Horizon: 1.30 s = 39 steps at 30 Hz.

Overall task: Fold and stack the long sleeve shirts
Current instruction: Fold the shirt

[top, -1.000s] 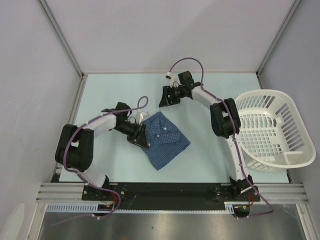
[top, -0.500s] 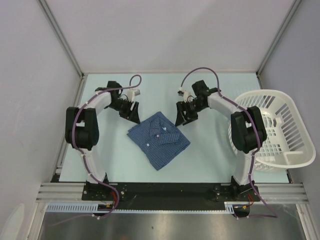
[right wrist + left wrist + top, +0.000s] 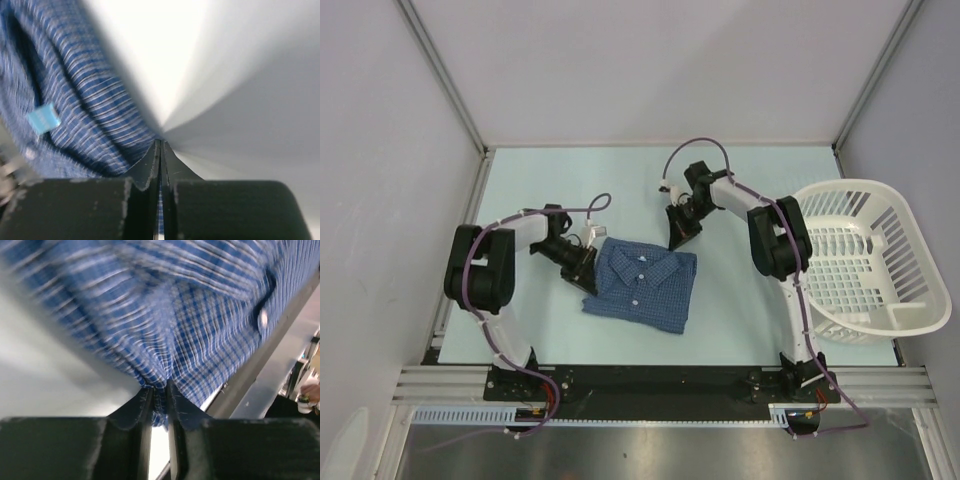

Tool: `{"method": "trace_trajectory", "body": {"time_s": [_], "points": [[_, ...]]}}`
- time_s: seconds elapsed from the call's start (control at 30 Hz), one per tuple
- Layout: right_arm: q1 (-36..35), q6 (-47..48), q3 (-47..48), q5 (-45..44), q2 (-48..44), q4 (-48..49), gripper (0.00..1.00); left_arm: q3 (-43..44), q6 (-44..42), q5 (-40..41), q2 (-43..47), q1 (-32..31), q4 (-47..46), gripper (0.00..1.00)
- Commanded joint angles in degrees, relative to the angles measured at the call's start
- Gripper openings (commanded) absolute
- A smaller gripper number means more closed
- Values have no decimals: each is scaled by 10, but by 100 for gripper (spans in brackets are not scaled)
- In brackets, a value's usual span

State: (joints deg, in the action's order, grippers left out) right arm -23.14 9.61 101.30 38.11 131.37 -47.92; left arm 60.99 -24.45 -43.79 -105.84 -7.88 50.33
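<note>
1. Fingers of the left gripper are pinched on the left edge of the shirt, with cloth bunched between them.
2. We find the shirt folded, collar up, lying on the table between the two arms.
3. At the shirt's far right corner, the right gripper is closed flat. A thin sliver of blue cloth shows between its fingers.
4. We judge the step in hand to be squaring the folded bundle. Move both arms together, low over the table and at equal pace, so the folds do not open.
5. Check the right bite first. It looks shallow and may slip.
6. The basket stands at the right, well apart.
</note>
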Motion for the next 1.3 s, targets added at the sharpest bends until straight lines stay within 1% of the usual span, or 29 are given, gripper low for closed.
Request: {"method": "trace_trajectory", "body": {"time_s": [0.0, 0.03, 0.07, 0.1, 0.17, 0.2, 0.23, 0.33, 0.47, 0.57, 0.63, 0.9, 0.97, 1.1, 1.13, 1.2, 1.23, 1.27], "points": [[1, 52, 143, -29, 51, 17, 1, -14, -1, -24, 56, -5, 3, 36], [1, 61, 161, -27, 60, 5, 11, -12, 4, -17, 61, 1, 2, 41], [3, 65, 181, -25, 59, -22, 16, -7, 8, -10, 77, 8, -6, 48], [5, 67, 179, -21, 43, -30, 26, -4, 12, -10, 85, 27, -10, 50], [17, 71, 155, -19, 11, -30, 35, 13, 7, -16, 114, 37, -17, 54], [21, 74, 126, -17, -5, -28, 39, 18, 1, -12, 125, 38, -22, 54], [27, 77, 111, -17, -42, -22, 40, 20, -7, -15, 135, 38, -28, 55], [34, 78, 59, 3, -103, -19, 42, 32, -6, -14, 146, 29, -60, 57], [30, 68, -12, 43, -157, -33, 43, 82, -3, 2, 98, 12, -81, 57], [24, 65, -69, 51, -184, -29, 49, 108, 4, 17, 57, -1, -94, 57], [21, 66, -100, 50, -192, -22, 51, 120, 3, 27, 32, -13, -95, 57], [14, 86, -141, 20, -183, -23, 53, 140, 13, 55, -12, -47, -106, 57], [13, 91, -145, 16, -176, -24, 53, 139, 13, 56, -17, -51, -107, 55], [6, 100, -151, 20, -172, -31, 48, 139, 12, 54, -28, -57, -106, 49], [5, 103, -152, 21, -170, -31, 47, 140, 12, 54, -31, -57, -107, 44], [5, 109, -153, 27, -169, -34, 44, 143, 17, 49, -36, -57, -109, 40], [5, 112, -153, 28, -166, -40, 43, 145, 19, 47, -37, -57, -109, 35], [4, 121, -152, 32, -161, -45, 43, 149, 20, 45, -38, -57, -110, 33]]}}
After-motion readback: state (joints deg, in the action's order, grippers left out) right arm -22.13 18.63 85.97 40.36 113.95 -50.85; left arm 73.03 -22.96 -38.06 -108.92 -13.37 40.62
